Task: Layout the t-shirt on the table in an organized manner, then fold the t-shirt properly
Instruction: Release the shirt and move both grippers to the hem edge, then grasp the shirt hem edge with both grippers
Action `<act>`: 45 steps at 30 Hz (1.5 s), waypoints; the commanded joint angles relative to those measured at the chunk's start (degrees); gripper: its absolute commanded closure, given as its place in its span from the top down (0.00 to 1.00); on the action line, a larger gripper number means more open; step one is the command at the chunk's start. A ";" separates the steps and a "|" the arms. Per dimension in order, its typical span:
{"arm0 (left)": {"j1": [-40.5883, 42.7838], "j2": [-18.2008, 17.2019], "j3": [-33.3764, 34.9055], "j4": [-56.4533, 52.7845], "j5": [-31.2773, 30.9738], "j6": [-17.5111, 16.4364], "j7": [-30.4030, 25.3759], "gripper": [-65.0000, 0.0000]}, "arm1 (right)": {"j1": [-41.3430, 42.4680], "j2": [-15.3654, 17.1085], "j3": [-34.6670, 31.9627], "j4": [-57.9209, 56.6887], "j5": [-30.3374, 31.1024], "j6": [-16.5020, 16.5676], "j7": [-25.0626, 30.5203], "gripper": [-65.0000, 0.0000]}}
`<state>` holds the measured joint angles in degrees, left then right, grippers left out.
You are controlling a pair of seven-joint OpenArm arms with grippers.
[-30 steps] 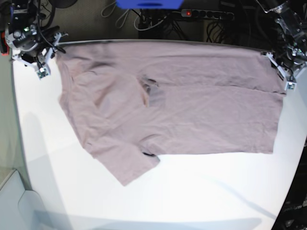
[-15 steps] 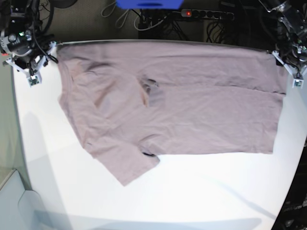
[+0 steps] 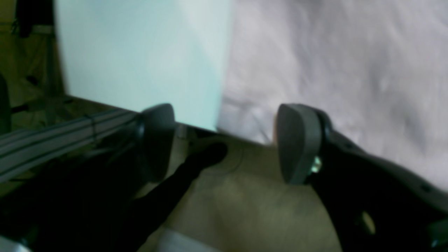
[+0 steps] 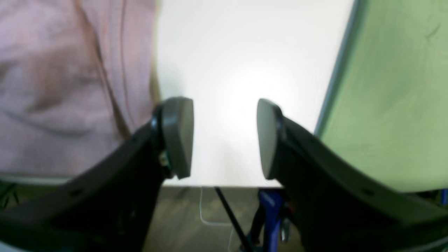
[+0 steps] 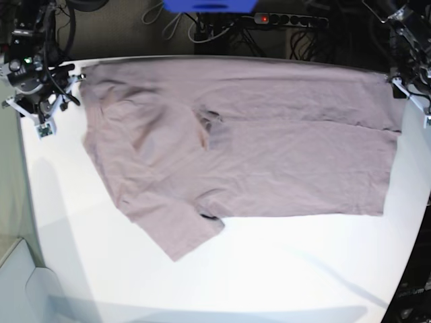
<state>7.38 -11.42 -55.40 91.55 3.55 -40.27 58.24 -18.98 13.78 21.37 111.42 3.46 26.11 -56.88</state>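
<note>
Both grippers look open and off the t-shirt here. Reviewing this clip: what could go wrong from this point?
1. The t-shirt reaches right up to the table's far edge, so a careless tug could perhaps slide cloth over it.
2. One sleeve juts out at the near side and the shirt lies askew and wrinkled; folding now would likely come out uneven.
3. The left gripper and right gripper hang open near the table's rim; regrasping there might clip the edge.

A black power strip (image 5: 291, 20) with a red light is being shown on the dark floor (image 5: 121, 30), among tangled cables (image 5: 176, 23), beside something blue (image 5: 209, 5).
</note>
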 commanded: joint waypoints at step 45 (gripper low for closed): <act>-24.74 -5.94 6.65 -15.11 8.10 0.27 -10.11 0.69 | 52.87 -0.46 -21.58 -70.40 0.54 -6.55 28.71 0.61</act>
<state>-16.05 -16.19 -48.64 75.46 12.01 -40.21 49.21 32.34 12.75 -0.40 40.51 3.88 20.36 -27.81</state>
